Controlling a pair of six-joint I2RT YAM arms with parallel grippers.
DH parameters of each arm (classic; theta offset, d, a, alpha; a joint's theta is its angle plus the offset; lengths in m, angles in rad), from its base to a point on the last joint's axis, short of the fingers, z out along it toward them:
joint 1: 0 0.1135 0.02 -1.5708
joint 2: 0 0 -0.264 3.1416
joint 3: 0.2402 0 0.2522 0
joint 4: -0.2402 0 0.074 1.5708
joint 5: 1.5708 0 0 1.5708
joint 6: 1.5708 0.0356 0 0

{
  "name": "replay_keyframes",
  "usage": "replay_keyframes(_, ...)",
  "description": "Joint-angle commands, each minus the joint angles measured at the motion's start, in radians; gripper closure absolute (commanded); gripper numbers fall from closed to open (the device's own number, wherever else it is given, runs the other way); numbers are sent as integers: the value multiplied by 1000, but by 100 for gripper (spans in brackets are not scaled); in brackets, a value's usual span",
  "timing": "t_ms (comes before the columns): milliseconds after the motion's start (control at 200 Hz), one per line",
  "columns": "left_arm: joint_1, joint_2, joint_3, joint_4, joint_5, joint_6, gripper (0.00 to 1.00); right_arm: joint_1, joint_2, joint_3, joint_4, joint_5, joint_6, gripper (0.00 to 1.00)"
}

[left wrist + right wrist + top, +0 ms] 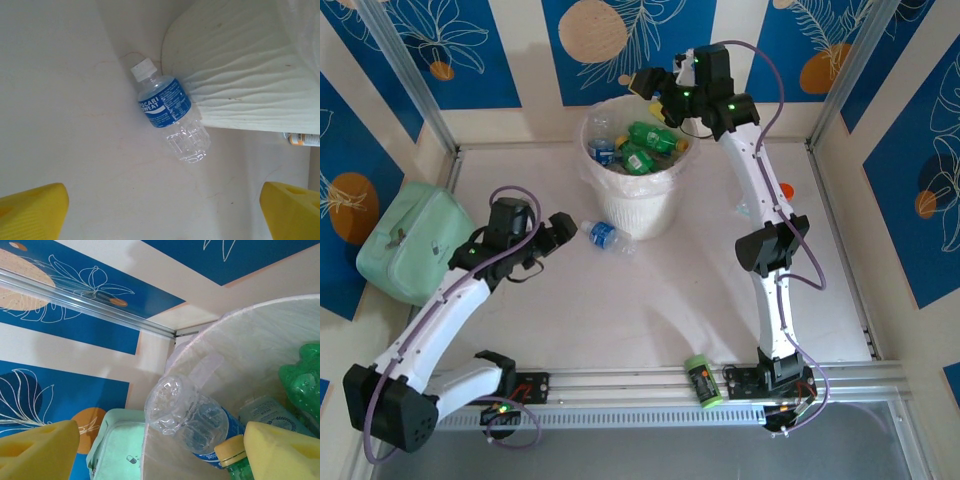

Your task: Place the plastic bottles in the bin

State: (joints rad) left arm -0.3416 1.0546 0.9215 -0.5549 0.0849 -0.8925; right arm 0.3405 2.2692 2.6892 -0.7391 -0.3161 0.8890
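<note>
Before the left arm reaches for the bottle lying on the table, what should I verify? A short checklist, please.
1. Left pincer open and empty: ok.
2. Bottle lies on the table, ahead of that pincer: ok.
3. Space for a finger between bottle and bin: cannot tell; they lie very close together.
4. Right pincer open above the bin, far from the bottle: ok.
5. Room in the bin: cannot tell; green bottles reach near the rim.
</note>
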Motion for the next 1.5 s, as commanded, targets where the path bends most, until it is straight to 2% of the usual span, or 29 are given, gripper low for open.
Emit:
replay_keyframes(0, 25, 17, -17, 26, -35, -97, 4, 8, -32, 12, -33, -22, -29, 16)
replay_keyframes(120, 62, 50, -69, 126, 16, -233, 6, 20, -105, -40, -60, 11, -61, 19)
replay_keyframes(230, 70, 111, -100, 255, 57, -351, 10, 40, -230, -167, -60, 71, -96, 19)
replay_keyframes(430, 69, 249, -57, 351, 48, -397, 18, 84, -548, -571, 48, 137, -112, 23)
replay_keyframes(650, 70, 438, 11, 418, 59, -447, 17, 128, -869, -938, 86, 201, -99, 23)
replay_keyframes(835, 70, 586, 89, 460, 50, -462, 31, 156, -1094, -1175, 68, 261, -67, 23)
replay_keyframes(1085, 65, 712, 159, 450, 71, -457, 30, 147, -1250, -1328, -3, 298, -36, 23)
replay_keyframes(1221, 62, 748, 175, 445, 77, -456, 30, 146, -1267, -1344, -29, 293, -31, 24)
replay_keyframes(1496, 38, 811, 225, 429, 96, -447, 38, 147, -1277, -1345, -43, 300, -27, 24)
